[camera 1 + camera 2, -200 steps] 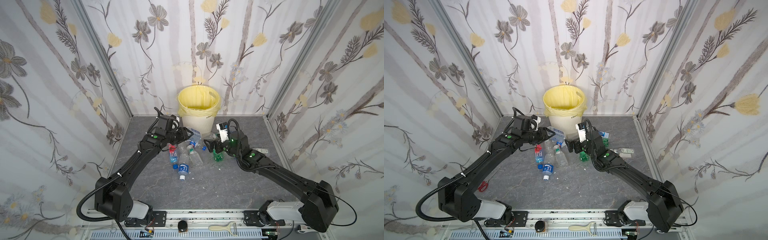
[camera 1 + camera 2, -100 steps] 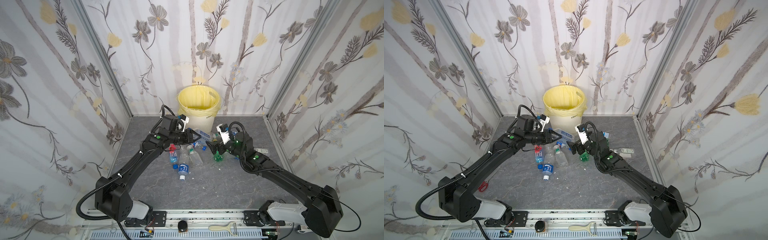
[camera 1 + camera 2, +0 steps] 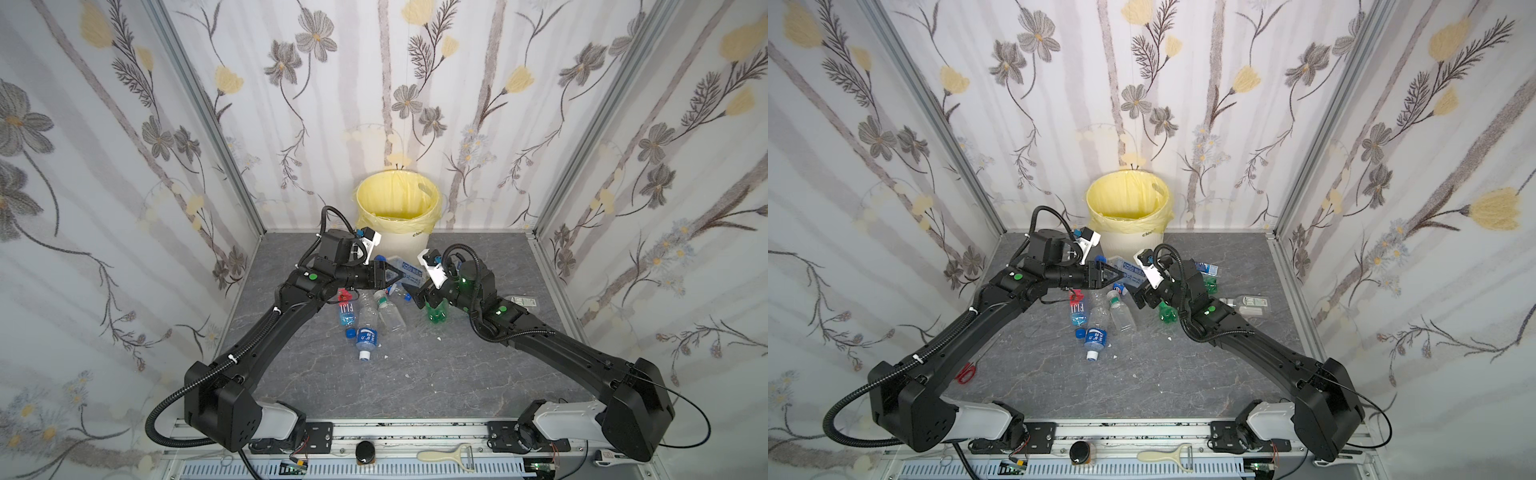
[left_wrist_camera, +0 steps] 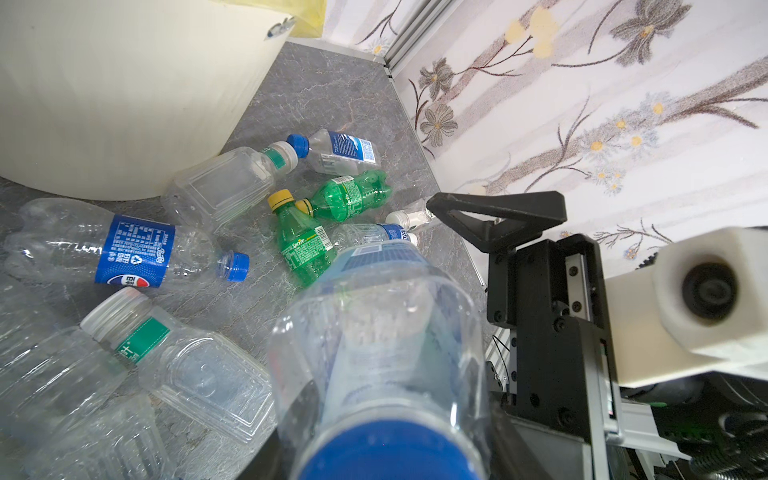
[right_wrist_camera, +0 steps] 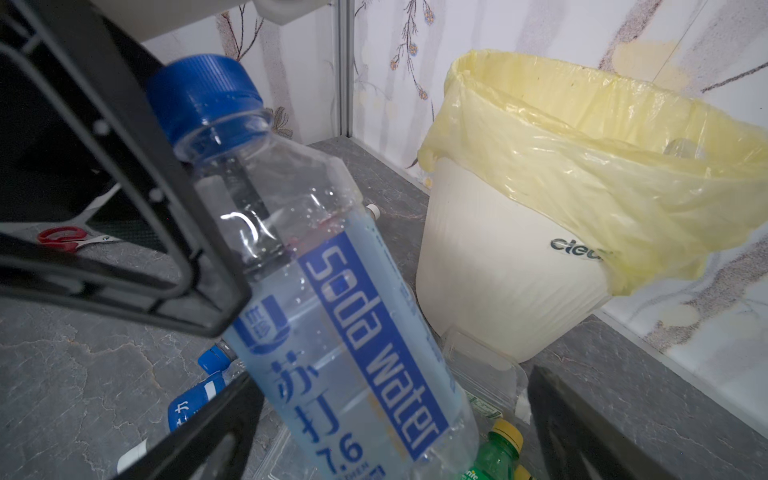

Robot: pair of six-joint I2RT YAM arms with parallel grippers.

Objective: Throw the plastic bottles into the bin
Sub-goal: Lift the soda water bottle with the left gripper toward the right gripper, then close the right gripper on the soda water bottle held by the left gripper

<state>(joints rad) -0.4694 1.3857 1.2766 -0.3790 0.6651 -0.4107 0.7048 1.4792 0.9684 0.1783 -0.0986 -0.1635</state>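
While loose clear plastic bottles (image 3: 367,336) lie scattered on the grey marbled floor (image 3: 415,374) nearest us, we see the left gripper (image 3: 395,274) just beyond them, clenched on a clear soda-water bottle with a blue label and blue cap (image 5: 353,332), grasping it below the shoulder. At four o'clock from that grip, our right gripper (image 3: 422,296) stands spread wide, the bottle's lower end between its jaws, unclamped. A green ridged plastic bottle (image 3: 436,312) lies on the floor just beside it. Farthest, at twelve o'clock, stands the round cream-white ribbed bin (image 3: 399,245), lined with a pale yellow bag (image 3: 428,216).
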